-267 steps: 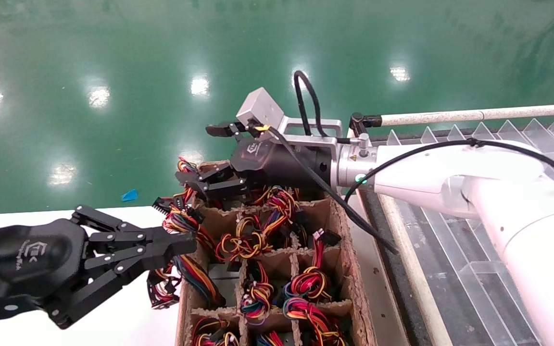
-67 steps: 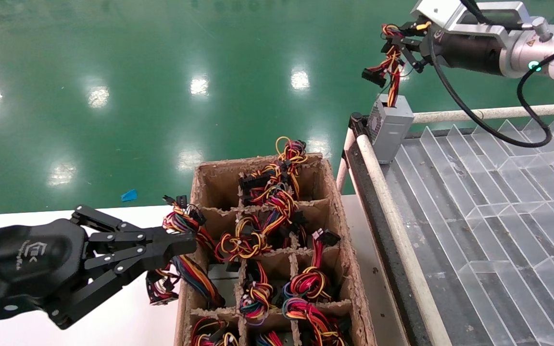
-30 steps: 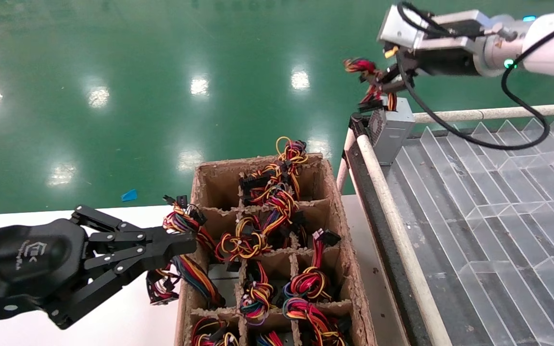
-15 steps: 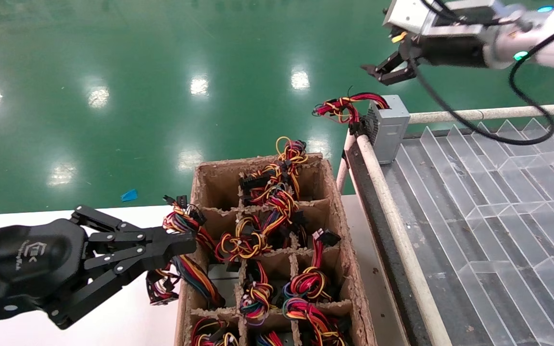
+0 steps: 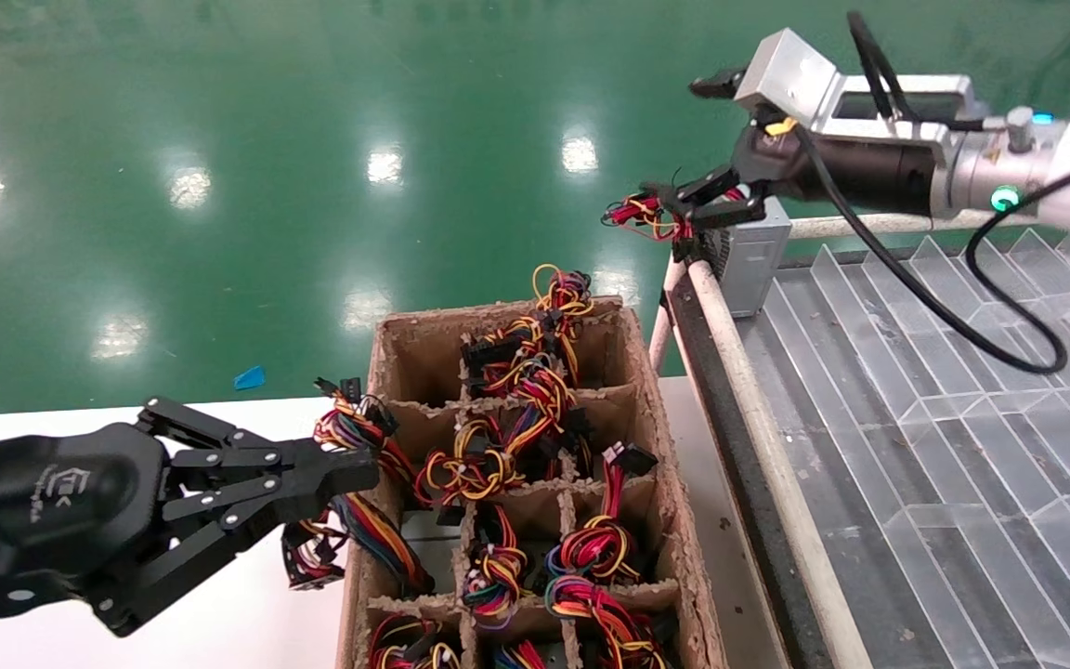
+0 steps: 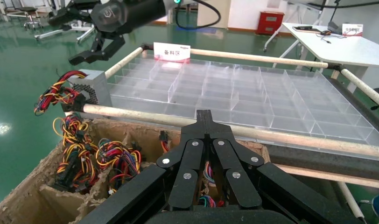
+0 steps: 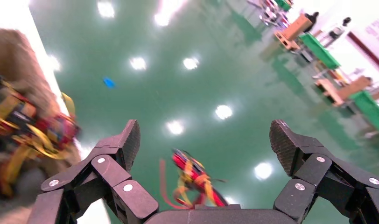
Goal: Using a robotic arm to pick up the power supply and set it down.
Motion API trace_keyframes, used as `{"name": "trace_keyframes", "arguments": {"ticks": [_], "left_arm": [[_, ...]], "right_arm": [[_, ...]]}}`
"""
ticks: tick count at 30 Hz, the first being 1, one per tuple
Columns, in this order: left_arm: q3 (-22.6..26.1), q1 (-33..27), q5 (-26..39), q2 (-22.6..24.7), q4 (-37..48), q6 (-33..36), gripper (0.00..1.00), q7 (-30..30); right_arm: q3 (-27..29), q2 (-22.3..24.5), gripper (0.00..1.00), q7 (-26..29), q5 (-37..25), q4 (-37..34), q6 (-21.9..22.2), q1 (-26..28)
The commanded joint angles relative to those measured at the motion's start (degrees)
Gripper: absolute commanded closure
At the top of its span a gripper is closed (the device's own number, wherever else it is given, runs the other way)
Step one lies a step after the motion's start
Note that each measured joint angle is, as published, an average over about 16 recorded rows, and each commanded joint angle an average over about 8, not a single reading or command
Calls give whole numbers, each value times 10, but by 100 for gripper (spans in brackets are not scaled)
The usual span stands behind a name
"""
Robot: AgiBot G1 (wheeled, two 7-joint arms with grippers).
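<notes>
The power supply (image 5: 763,265), a small grey box, stands at the far left corner of the clear divided tray (image 5: 916,390). Its red-yellow-black wire bundle (image 5: 645,212) sticks out leftward past the rail. My right gripper (image 5: 698,139) hovers open just above the box and wires, holding nothing. From the right wrist, the wires (image 7: 194,179) lie beyond the spread fingers (image 7: 127,140), untouched. The left wrist view shows the power supply (image 6: 92,86) below the right gripper (image 6: 73,37). My left gripper (image 5: 363,474) is parked shut beside the cardboard box's left wall.
A cardboard box (image 5: 660,437) with divided cells holds several coloured wire bundles. It sits on a white table (image 5: 247,613), next to the tray's white rail (image 5: 749,400). Green floor lies beyond.
The right gripper let go of the wire bundle, rose, then came back down open over the box. The wires fell out to the left. The left arm has not moved.
</notes>
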Motion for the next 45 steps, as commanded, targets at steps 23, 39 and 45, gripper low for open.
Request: {"name": "trace_keyframes", "arguments": {"ticks": [23,39,45], "left_arm": [[0,0,0,0,0,0,0,0],[0,0,0,0,0,0,0,0],[0,0,0,0,0,0,0,0]], "right_arm": [[173,126,0,192,71,284,-127,-229],[289,210,0,321,118,474,-211,-382],[329,239,0,367,134,541,-241,-436]]}}
